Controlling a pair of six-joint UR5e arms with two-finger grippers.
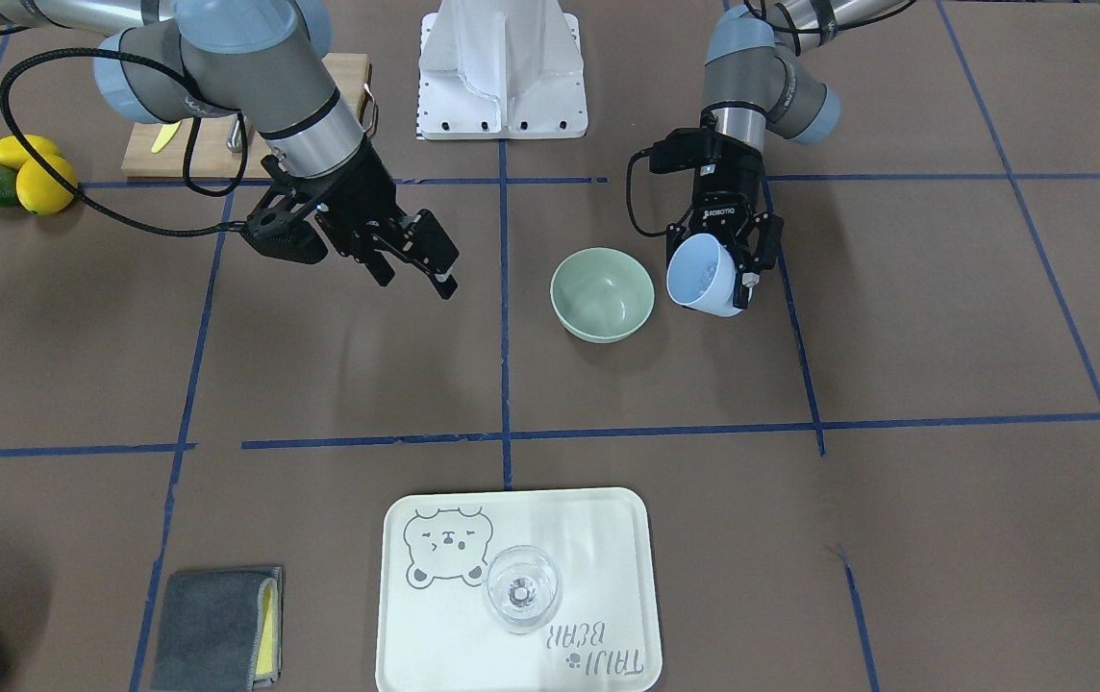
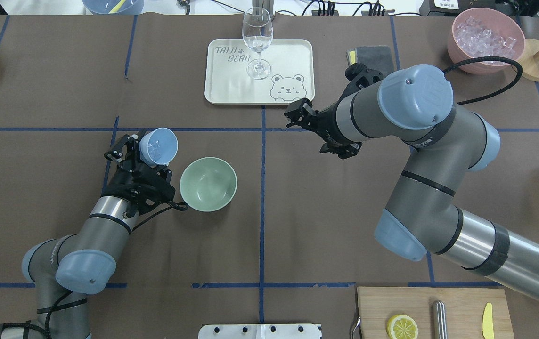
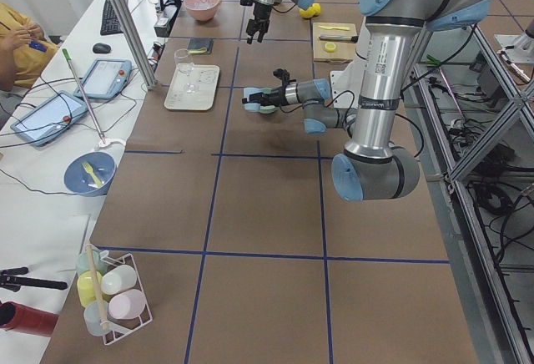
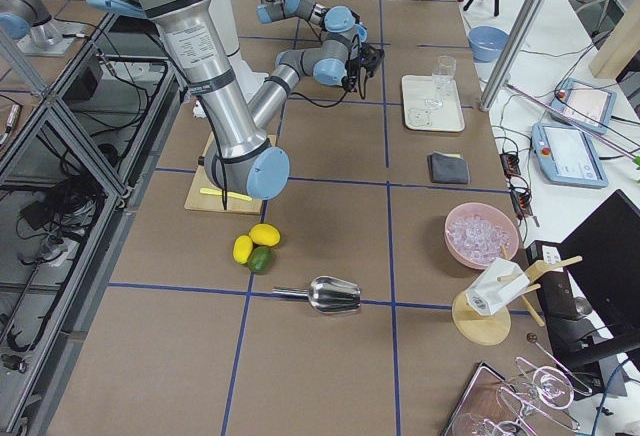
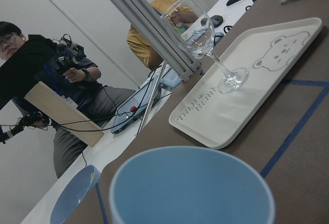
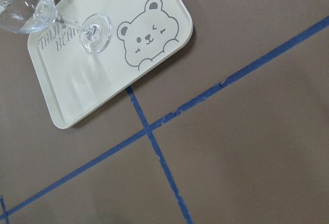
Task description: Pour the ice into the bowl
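Nearest the robot, on the left half of the bench (image 2: 326, 202), the left tool (image 2: 146, 157) is clamped around a pale blue cup (image 2: 160, 143) and holds it off the surface. The cup is tipped, with its mouth turned up and away from the robot, and a few clear cubes of ice (image 2: 155, 150) lie inside it. Just to its right the mint-green bowl (image 2: 208, 184) stands upright on the bench. Its inside looks bare, with no cubes to be seen. The cup's rim is beside the bowl's left edge and not over its opening.

Further out and to the right, the right tool (image 1: 415, 282) hangs above the bench with its fingers spread and nothing between them. It is well apart from the bowl.

Beyond it a cream bear-print tray (image 2: 232, 89) carries a stemmed wine glass (image 2: 257, 37). At the far right a pink tub (image 2: 486, 40) holds more ice.

By these views, the task looks about half done. The cup is in hand, loaded and brought next to the bowl, but no ice has been poured. What seems left is to bring the cup's lip over the bowl and tip it further until the cubes slide out.
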